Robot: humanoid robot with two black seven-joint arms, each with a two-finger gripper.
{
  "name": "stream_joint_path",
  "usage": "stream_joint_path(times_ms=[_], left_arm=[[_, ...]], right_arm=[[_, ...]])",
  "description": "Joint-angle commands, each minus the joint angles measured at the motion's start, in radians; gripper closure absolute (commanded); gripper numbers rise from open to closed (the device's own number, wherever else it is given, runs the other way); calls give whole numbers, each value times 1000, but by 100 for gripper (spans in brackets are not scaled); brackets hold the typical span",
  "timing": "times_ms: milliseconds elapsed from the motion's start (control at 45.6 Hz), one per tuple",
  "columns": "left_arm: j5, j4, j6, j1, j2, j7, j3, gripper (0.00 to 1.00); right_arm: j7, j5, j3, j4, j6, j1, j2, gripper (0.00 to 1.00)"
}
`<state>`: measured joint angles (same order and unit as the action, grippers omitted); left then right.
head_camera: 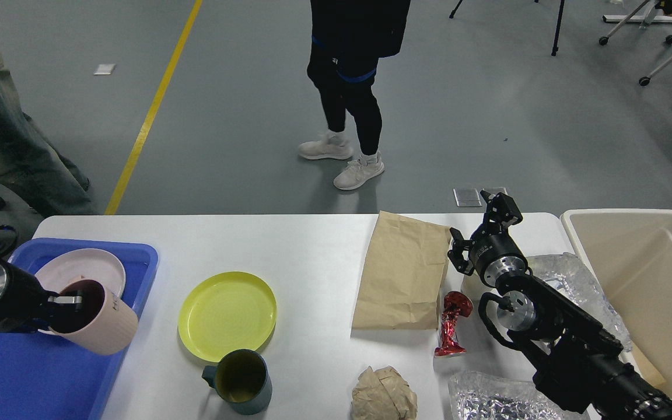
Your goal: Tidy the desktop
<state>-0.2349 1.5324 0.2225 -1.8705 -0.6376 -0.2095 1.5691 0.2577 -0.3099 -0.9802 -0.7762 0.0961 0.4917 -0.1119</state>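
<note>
The left gripper [70, 303] grips a tilted pink mug [100, 318] by its rim over the blue tray [32, 373] on the white surface [312, 251]. The right gripper [502, 213] hangs spread beside the paper bag [403, 271].

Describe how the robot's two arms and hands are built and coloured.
Both arms are black with polished silver wrist rings. The right hand is black and angular, with a looped black cable below its wrist. The left hand shows a silver finger on a black cylindrical forearm.
</note>
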Motion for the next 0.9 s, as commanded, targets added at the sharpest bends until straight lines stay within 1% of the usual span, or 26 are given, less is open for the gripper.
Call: stream_joint_path(times_ms=[0,88,153,263,373,504,767,877], left_arm=[[-1,-61,-67,106,-31,1,5,97],[0,-135,-132,218,-39,1,3,96],[2,-169,-176,286,-62,1,-4,96],[2,-196,-215,346,-96,1,-18,96],[2,-245,-215,382,-117,1,-30,95],[2,-328,-215,456,-158,-1,-52,95],[2,-495,-213,613,-192,1,-127,94],[2,-531,-213,675,-194,4,-190,93]], right_arm=[[0,0,0,0,1,1,0,0],[0,0,0,0,-1,-1,0,0],[0,0,0,0,1,-1,0,0],[0,0,0,-2,1,-1,-2,0],[0,0,0,0,1,-1,-2,0],[0,0,0,-2,1,-1,0,0],[0,0,0,-2,1,-1,-2,0],[0,0,0,-2,1,-1,-2,0]])
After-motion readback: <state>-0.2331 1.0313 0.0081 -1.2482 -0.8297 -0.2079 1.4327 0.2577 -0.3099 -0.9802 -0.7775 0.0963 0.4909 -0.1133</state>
